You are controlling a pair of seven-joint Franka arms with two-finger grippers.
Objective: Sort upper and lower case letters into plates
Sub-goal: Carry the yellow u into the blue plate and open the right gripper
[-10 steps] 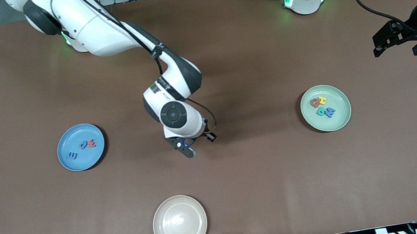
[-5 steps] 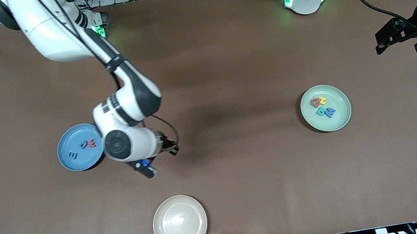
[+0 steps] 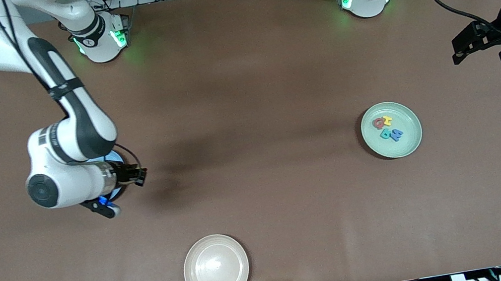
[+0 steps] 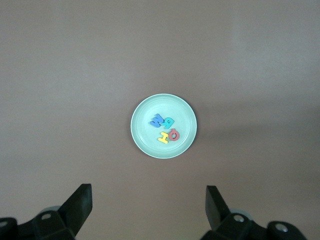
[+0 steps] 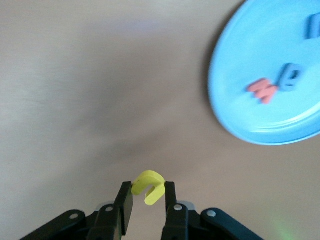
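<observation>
right gripper (image 5: 148,200): jaws pinching a yellow letter (image 5: 148,187), a curved hook-shaped piece standing up between the fingers (image 5: 125,201). It hangs in the air just beside the blue plate (image 5: 265,85), over bare table (image 3: 260,199) at the plate's rim; in the front view the wrist covers most of that plate, only a sliver of blue showing

blue plate holds a red letter (image 5: 263,90) and a dark blue letter (image 5: 289,78) touching each other near the middle, plus another dark blue letter (image 5: 313,25) cut off by the edge of the right wrist view. Can't read which characters they are

left gripper (image 4: 149,206): jaws spread wide, nothing between them. Arm waits up in the air at the left arm's end of the table, wrist camera looking down on the mint green plate (image 3: 411,144)

mint green plate carries four letters bunched together: red letter in the mint plate (image 3: 379,122) and yellow letter in the mint plate (image 3: 387,120) side by side, teal letter (image 3: 385,133) and blue letter (image 3: 396,135) side by side just nearer the front camera, all touching or nearly so

cream-beige plate (image 3: 216,268) sits near the table edge closest to the front camera, between the other two plates along the table's length and well apart from both; nothing in it

blue plate is toward the right arm's end, mint green plate toward the left arm's end, about the same distance from the front camera
</observation>
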